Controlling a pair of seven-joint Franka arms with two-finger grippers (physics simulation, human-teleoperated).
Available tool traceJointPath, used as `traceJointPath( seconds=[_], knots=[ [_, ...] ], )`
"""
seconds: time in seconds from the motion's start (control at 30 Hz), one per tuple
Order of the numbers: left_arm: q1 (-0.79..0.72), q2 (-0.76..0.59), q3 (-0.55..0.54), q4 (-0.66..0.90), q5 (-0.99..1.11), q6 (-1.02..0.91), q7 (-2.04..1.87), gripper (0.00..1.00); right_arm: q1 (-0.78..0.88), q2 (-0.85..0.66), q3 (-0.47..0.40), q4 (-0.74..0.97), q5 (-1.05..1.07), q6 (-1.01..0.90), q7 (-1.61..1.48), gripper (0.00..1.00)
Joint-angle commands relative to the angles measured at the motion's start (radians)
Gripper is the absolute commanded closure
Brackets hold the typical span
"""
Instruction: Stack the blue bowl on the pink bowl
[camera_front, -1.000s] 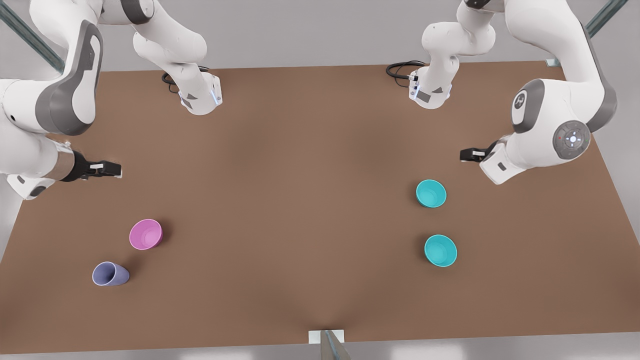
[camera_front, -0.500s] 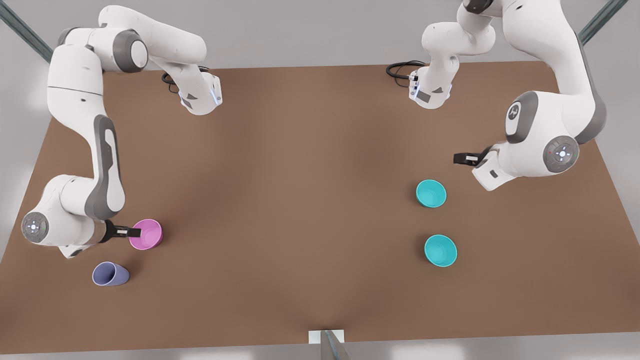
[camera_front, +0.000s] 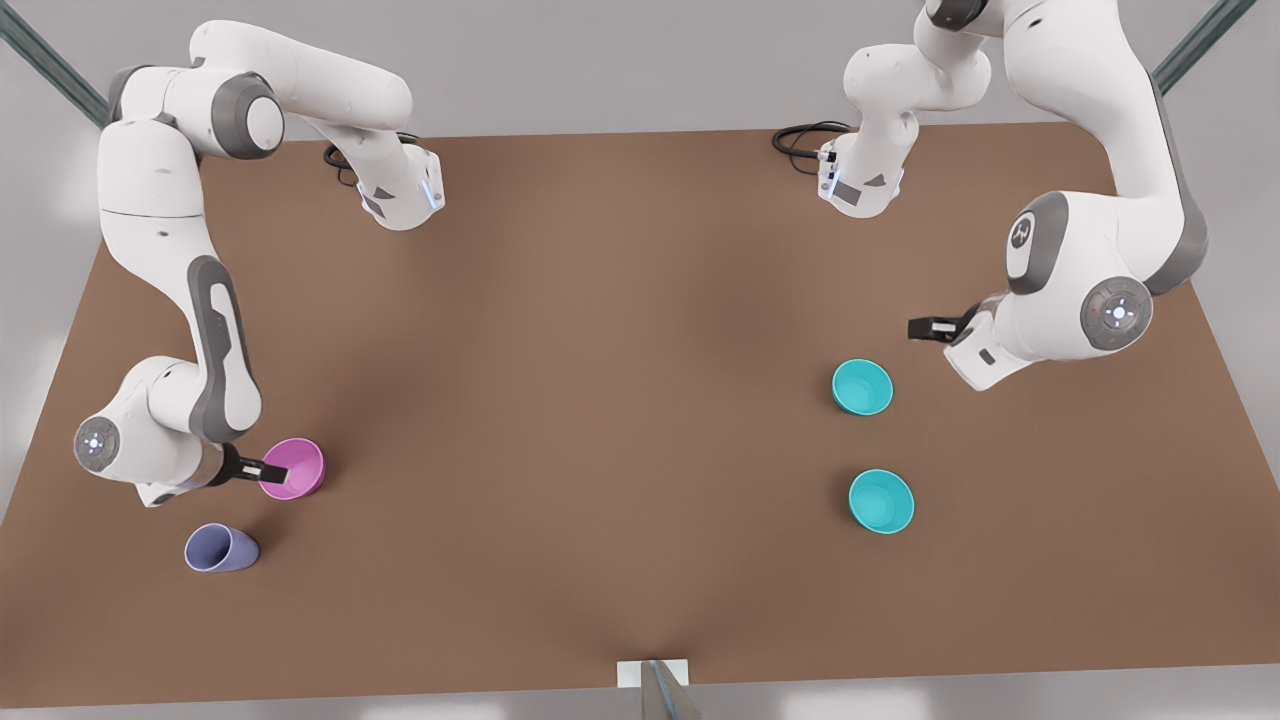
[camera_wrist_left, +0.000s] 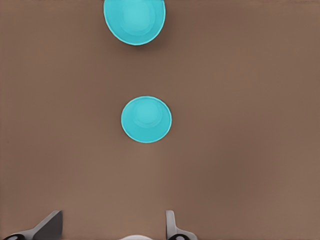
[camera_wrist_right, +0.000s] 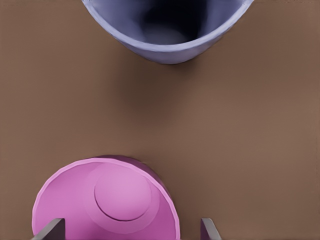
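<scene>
I have the right pincer (camera_front: 270, 470) open astride the pink bowl (camera_front: 297, 466) rim, the left pincer (camera_front: 925, 328) open above 2 blue bowls (camera_front: 862, 387), next descending.

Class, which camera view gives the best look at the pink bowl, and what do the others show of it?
The front view: the pink bowl appears whole, near the lavender cup, with the right gripper at its rim. The right wrist view shows it close but cut off. The left wrist view looks at two teal bowls instead.
</scene>
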Motion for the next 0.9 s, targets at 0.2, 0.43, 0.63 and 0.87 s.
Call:
traceJointPath(
  seconds=[0.2, 0.43, 0.63, 0.87],
  knots=[
    [-0.001, 0.0, 0.0, 0.0, 0.005, 0.017, -0.012, 0.0, -0.019, 0.041, 0.0, -0.021, 0.036, 0.026, -0.003, 0.0],
    [-0.001, 0.0, 0.0, 0.0, 0.005, 0.016, -0.012, 0.0, -0.019, 0.054, 0.003, -0.035, 0.036, 0.009, -0.004, 0.43],
    [-0.013, 0.0, -0.002, 0.0, 0.005, 0.016, -0.015, 0.0, -0.019, 0.048, 0.029, 0.028, 0.051, -0.103, -0.02, 0.79],
    [-0.027, 0.0, -0.002, 0.0, 0.003, 0.014, -0.041, 0.0, 0.099, 0.005, 0.172, 0.108, 0.231, -0.182, 0.115, 0.79]
  ],
)
